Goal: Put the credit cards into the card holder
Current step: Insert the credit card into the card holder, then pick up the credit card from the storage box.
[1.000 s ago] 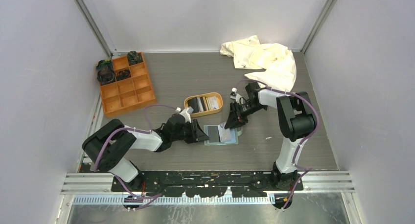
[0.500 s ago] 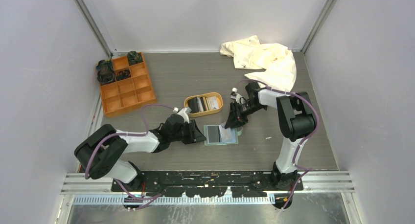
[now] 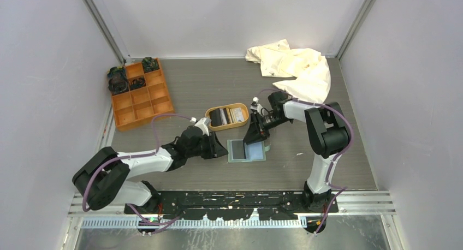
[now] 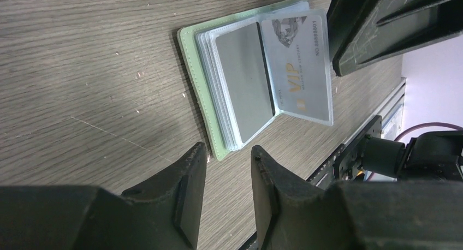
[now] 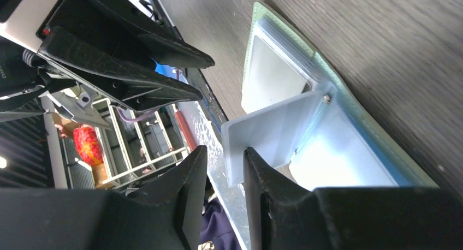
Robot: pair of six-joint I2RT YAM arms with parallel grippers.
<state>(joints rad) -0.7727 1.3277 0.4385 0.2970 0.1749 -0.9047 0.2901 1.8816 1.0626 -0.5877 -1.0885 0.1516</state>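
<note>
My left hand [image 4: 226, 157] and right hand [image 5: 221, 157] gape slightly, empty. The card holder [image 4: 192, 70] leaves look thin, floppy and slick, so I'd pinch a free edge.

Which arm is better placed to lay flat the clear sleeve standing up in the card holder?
Right, probably. The right pincer, open, is at the raised sleeve; the left pincer sits beside the card holder, apart from that sleeve.

Grey table [image 3: 207, 89]: open wallet [image 3: 238, 150] between left gripper [image 3: 223, 150] and right gripper [image 3: 252, 138]; oval tray [image 3: 208, 117] just beyond; orange box [image 3: 141, 94] far left; cloth [image 3: 297, 70] past right gripper.
</note>
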